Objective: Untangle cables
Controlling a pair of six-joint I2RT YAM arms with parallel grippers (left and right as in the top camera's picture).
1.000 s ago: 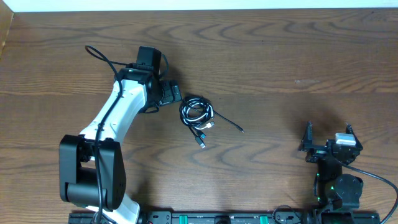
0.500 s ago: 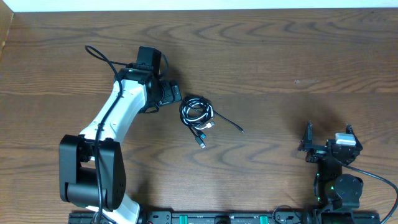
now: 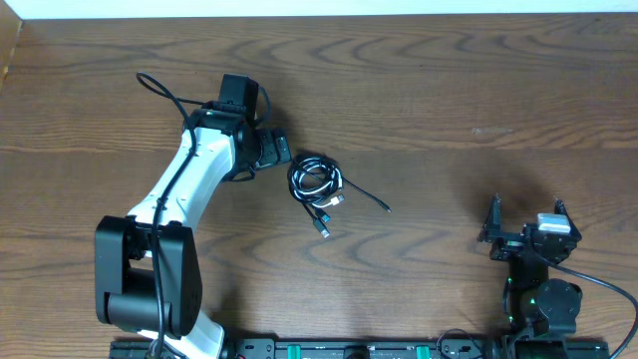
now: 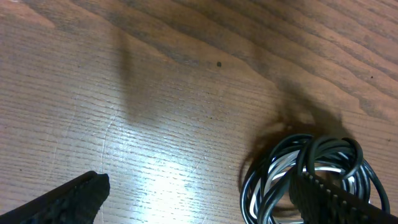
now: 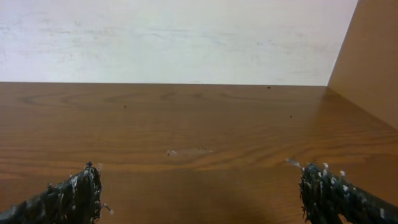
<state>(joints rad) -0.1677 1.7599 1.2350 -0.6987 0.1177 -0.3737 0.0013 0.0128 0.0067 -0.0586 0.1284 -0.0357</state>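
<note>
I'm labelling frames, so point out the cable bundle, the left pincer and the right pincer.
cable bundle [image 3: 315,185], overhead view, on the coiled loops.
left pincer [image 4: 199,180], left wrist view, between its fingertips.
right pincer [image 5: 200,169], right wrist view, between its fingertips.

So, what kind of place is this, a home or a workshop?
Probably a robotics lab or test bench: a left arm and a right arm stand at the edge of a wooden table, a bundle of cables lies on it, and behind is a plain white wall.
</note>
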